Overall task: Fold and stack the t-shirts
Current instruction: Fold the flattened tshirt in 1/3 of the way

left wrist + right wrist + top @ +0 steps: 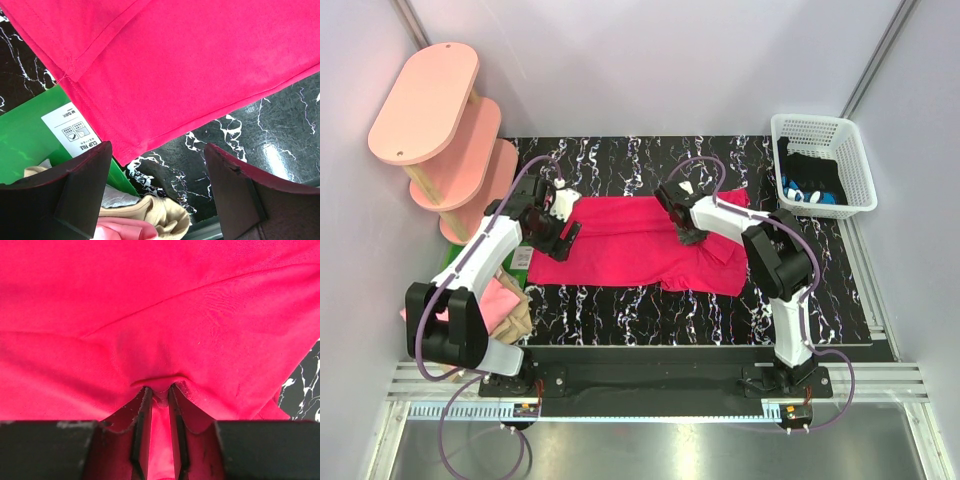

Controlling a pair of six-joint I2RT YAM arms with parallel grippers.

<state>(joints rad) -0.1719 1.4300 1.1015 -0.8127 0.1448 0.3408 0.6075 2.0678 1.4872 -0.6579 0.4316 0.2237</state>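
Right wrist view: pinched crimson t-shirt (165,315) hides nearly all the table (306,390).

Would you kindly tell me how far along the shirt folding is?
Nothing looks finished yet. The red shirt lies mostly spread out; the right pincer pinches its cloth, and the left pincer hangs open above its edge. The pink and tan shirts lie bunched at the left.

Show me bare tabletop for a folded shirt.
Free: the near strip of black marble tabletop in front of the crimson-pink t-shirt; the right side, in front of the white plastic basket. Crowded: the left edge, with the light pink and tan shirt pile.
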